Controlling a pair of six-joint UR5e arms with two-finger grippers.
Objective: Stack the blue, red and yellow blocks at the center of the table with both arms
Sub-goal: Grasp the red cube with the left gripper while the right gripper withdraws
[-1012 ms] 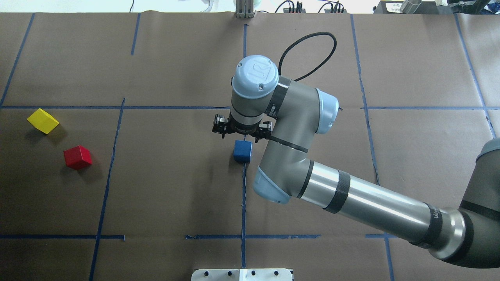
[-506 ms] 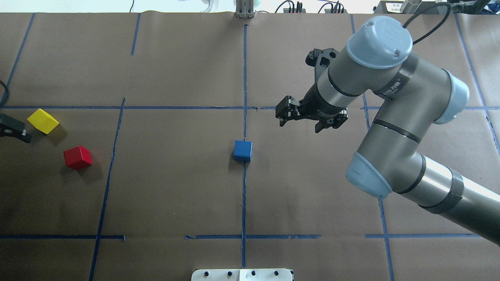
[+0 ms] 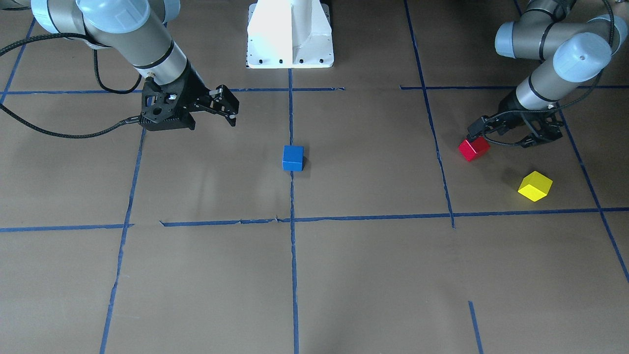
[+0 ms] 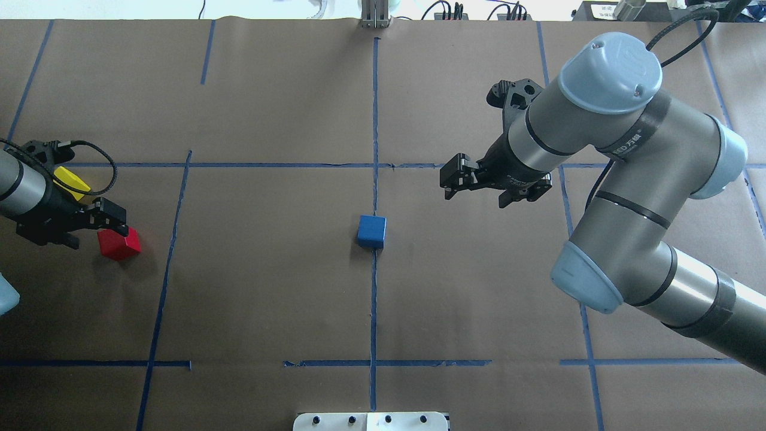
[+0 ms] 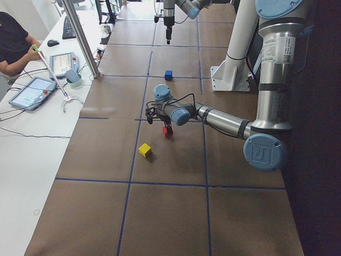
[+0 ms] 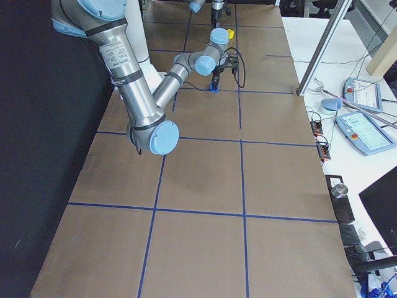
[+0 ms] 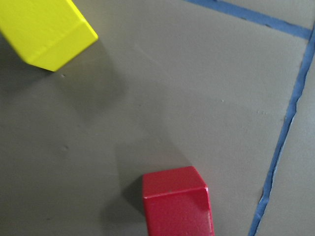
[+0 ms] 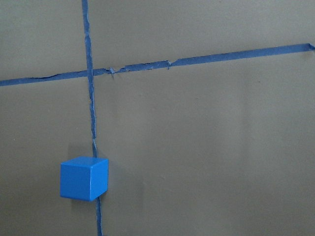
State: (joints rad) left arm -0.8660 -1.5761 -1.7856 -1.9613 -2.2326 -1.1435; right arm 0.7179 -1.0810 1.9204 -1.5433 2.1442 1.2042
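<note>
Left gripper [image 3: 500,137] is open and empty beside red block [image 3: 474,149]. Right gripper [image 4: 477,194] is open and empty at 2 o'clock from blue block [image 4: 371,231].

You have the blue block [image 4: 371,231] at the middle of the table [image 4: 269,287], flat on one face and about square to the edges, sitting on the blue tape line [image 4: 374,120] that runs from the robot's edge to your edge. The red block [image 4: 121,242] lies flat well off toward the robot's left end, turned askew. The yellow block [image 3: 535,186] rests near it but apart, nearer that end and your edge, also turned askew.
</note>
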